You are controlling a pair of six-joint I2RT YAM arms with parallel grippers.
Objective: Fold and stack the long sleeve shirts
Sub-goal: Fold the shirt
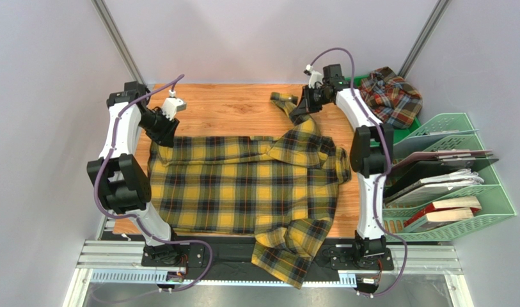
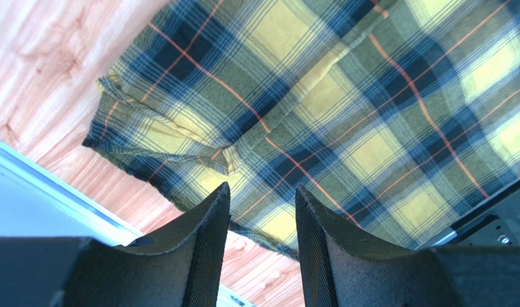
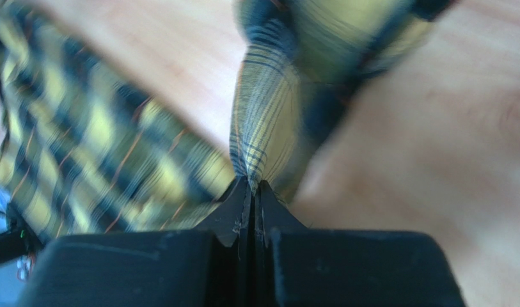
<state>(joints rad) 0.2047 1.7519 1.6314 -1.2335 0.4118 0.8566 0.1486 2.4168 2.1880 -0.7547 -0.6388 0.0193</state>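
The yellow and black check shirt (image 1: 243, 185) lies spread across the wooden table, one sleeve hanging over the near edge. My right gripper (image 1: 302, 110) is shut on the far sleeve and holds it lifted at the back; in the right wrist view the cloth (image 3: 262, 128) runs up from between the closed fingers. My left gripper (image 1: 167, 133) is open just above the shirt's far left corner; the left wrist view shows that corner (image 2: 147, 128) beyond the parted fingers (image 2: 211, 236). The rust-red shirt (image 1: 390, 96) lies bunched at the back right.
A green plastic tray (image 1: 406, 131) sits under the rust-red shirt at the back right. A green file rack (image 1: 473, 185) with books and folders stands on the right. Bare wooden table (image 1: 230, 105) shows behind the shirt. Grey walls close in on both sides.
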